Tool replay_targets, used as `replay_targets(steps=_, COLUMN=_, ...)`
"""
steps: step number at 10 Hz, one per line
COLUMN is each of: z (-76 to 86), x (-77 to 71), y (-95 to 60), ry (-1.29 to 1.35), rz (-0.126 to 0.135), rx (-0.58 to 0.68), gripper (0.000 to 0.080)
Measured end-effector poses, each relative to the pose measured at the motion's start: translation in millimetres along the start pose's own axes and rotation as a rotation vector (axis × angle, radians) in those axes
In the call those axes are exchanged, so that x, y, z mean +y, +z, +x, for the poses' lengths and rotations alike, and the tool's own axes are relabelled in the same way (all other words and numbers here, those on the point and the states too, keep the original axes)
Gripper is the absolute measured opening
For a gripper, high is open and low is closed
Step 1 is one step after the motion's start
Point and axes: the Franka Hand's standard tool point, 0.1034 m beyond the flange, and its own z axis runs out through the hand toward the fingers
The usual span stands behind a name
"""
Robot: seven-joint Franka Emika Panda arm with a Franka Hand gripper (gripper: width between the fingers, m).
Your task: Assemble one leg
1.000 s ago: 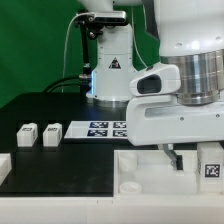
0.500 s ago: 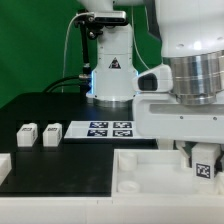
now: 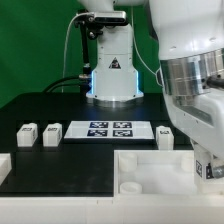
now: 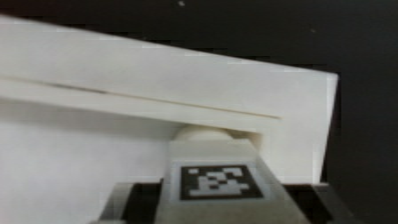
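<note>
My gripper point(image 3: 207, 160) is shut on a leg point(image 3: 211, 168), a small white block with a black-and-white tag, low over the right end of the large white tray point(image 3: 150, 172). In the wrist view the leg point(image 4: 217, 178) sits between my gripper point(image 4: 217, 205) jaws, its far end at a small round knob point(image 4: 210, 130) by the tray's raised rim point(image 4: 160, 100). Two more legs point(image 3: 26, 135) point(image 3: 51, 133) stand at the exterior view's left. A third loose one point(image 3: 167, 136) stands beside the arm.
The marker board point(image 3: 110, 128) lies on the black table behind the tray. A white part point(image 3: 4, 166) sits at the exterior view's left edge. The robot base point(image 3: 110, 70) stands at the back.
The gripper moved to the exterior view's right onto the leg on the tray and closed on it. The wrist has tilted, uncovering the loose leg by the marker board.
</note>
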Motion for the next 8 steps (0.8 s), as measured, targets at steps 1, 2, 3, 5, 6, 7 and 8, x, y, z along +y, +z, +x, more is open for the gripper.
replay_targets(steps=1, z=-0.6, x=0.2, y=0.8, ry=0.152, rz=0.022, rx=-0.009, gripper=0.0284)
replay_targets(steps=2, z=-1.1, x=-0.1, y=1.3, ry=0.258, rz=0.025, rx=-0.015, gripper=0.0284)
replay_targets(steps=3, z=-0.8, x=0.1, y=1.3, ry=0.326, rz=0.024, rx=-0.022, gripper=0.0284)
replay_targets(steps=5, z=-0.6, x=0.4, y=1.4, ry=0.333, rz=0.023, rx=-0.028, gripper=0.0284)
replay_targets(steps=6, z=-0.4, x=1.6, y=1.9, ry=0.245, rz=0.018, rx=-0.027, gripper=0.0284)
replay_targets(steps=7, z=-2.2, x=5.9, y=2.8, ry=0.190, rz=-0.007, rx=-0.034, gripper=0.0451)
replay_targets(steps=8, z=-7.1, x=9.0, y=1.6, ry=0.155, rz=-0.038, rx=-0.047, gripper=0.0607)
